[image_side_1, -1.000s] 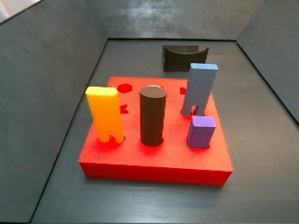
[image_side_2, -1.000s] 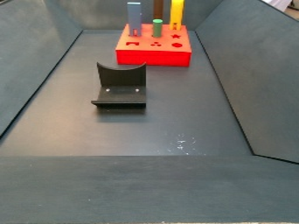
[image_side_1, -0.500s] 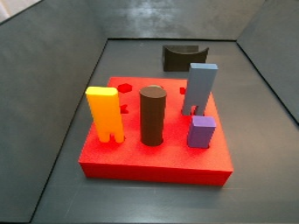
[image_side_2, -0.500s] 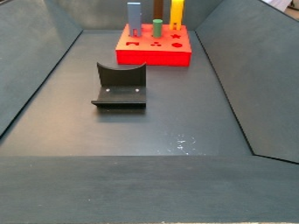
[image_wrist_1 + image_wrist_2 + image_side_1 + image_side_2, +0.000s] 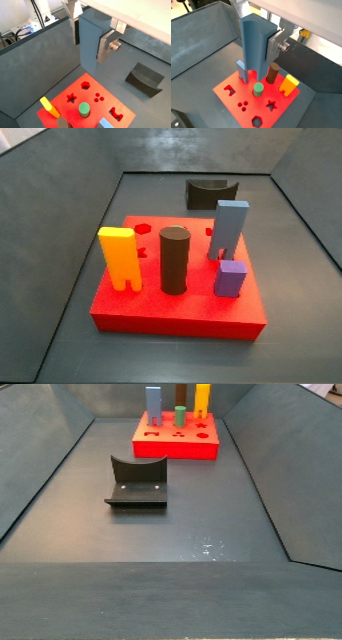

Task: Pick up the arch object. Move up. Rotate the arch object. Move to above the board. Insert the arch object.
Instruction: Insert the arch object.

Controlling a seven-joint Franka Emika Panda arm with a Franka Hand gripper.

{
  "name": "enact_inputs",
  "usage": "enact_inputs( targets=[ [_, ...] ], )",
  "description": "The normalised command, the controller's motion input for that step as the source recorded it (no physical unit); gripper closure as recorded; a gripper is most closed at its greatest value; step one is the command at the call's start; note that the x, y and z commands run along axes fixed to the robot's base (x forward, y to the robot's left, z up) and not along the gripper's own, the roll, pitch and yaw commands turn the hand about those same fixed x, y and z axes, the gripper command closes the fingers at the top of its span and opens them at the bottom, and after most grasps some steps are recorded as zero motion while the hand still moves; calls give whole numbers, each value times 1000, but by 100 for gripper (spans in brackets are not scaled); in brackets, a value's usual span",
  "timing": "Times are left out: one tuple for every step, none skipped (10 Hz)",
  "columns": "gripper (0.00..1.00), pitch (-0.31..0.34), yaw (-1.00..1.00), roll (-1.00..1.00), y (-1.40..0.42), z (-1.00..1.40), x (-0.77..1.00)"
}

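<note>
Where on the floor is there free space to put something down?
Widest bare floor: on the camera's side of the fixture. A narrower strip lies between the fixture and the board. The board's top is crowded with pegs; the gripper hangs above it.

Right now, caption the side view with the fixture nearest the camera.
Fixture on the dark floor, red board with upright pegs behind it; pincer seen only in wrist views.

Dark grey counter (image 5: 201, 524) enclosed by sloping grey walls (image 5: 40, 469) that meet at a far corner in both side views. Small bright specks (image 5: 209, 547) glint near the counter's near edge. Beyond one wall, a wrist view shows a bright white area with cables (image 5: 23, 29). The gripper (image 5: 90, 44) hangs high above the counter, jaws closed.
</note>
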Motion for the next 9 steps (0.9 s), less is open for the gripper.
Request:
enact_inputs(
  targets=[
    [100,0,-89,-120,254,-477,1000],
    [100,0,-111,-103,229,-500,1000],
    [100,0,-103,-73,206,-651,1000],
    [100,0,-66,-46,189,-766,1000],
    [100,0,-54,0,74,-840,1000],
    [100,37,-14,107,0,-926,1000],
    [100,34,0,151,0,-906,983],
    [100,0,-17,176,0,-897,926],
    [100,0,-46,194,0,-854,914]
  ],
)
